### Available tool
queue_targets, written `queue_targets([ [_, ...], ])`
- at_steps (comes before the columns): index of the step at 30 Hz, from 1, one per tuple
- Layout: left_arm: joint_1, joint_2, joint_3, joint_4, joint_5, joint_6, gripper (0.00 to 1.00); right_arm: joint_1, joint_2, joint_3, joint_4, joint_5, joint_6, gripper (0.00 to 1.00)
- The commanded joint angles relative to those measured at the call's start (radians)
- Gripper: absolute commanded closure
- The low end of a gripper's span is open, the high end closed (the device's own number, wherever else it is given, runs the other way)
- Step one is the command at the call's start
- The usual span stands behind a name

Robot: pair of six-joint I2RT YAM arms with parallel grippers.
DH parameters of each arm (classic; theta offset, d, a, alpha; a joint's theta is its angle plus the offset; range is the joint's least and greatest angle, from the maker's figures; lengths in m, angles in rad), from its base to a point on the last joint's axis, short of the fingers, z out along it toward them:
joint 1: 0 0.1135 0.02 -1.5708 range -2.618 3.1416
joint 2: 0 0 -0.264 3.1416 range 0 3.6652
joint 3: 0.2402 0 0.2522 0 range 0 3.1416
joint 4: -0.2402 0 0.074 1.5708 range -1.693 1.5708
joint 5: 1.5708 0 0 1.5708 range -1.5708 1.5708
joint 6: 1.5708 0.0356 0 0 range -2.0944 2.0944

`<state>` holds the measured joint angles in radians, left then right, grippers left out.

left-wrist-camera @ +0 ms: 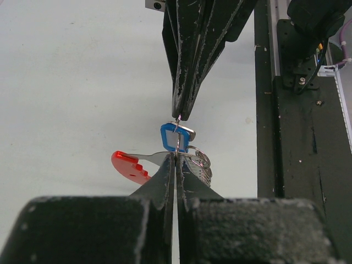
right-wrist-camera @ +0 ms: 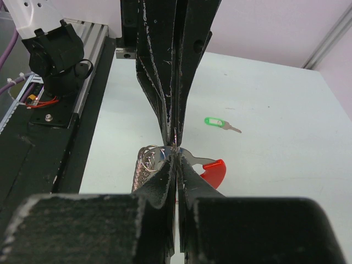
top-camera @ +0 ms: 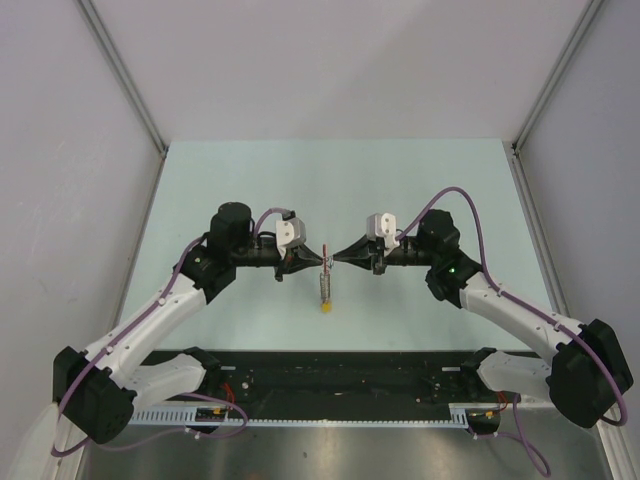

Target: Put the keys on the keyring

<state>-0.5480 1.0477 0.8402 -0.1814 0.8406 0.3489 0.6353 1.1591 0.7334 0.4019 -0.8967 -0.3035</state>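
Reaching inward from its base, the left arm holds its forearm level across the worktop (top-camera: 330, 180), and the left gripper (top-camera: 317, 259) points right toward the centre line. Its jaws are fully closed on the grey metal of the keyring (top-camera: 325, 285), beside the red piece (left-wrist-camera: 129, 165).

In the top view the keyring hangs over mid-worktop, between the two sets of fingertips. Its long axis runs from the fingertips toward the near edge, with the red piece at the far end and a yellow cap (top-camera: 326, 308) at the near end. It hangs free above the surface. The blue key (left-wrist-camera: 177, 137) sits directly between the opposing tips, cap upright.

The right arm mirrors the left, and the right gripper (top-camera: 336, 259) points left. Its jaws are closed on a thin wire loop (left-wrist-camera: 177, 119) that passes through the blue cap.

The green key (right-wrist-camera: 214, 122) lies flat on the worktop, apart from the bunch. In the right wrist view its blade points right.
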Motion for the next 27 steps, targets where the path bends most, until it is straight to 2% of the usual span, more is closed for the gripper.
queue_targets([
  [1,-0.006,0.002,0.026,0.045,0.005,0.007,1.0,-0.005,-0.029,0.037,0.034,0.021,0.021,1.0],
  [12,-0.006,0.025,0.02,0.049,-0.009,0.012,1.0,-0.008,-0.016,0.037,0.026,0.033,0.017,1.0],
  [27,-0.006,0.023,0.014,0.063,-0.018,0.01,1.0,-0.039,-0.012,0.037,0.015,-0.034,0.021,1.0],
])
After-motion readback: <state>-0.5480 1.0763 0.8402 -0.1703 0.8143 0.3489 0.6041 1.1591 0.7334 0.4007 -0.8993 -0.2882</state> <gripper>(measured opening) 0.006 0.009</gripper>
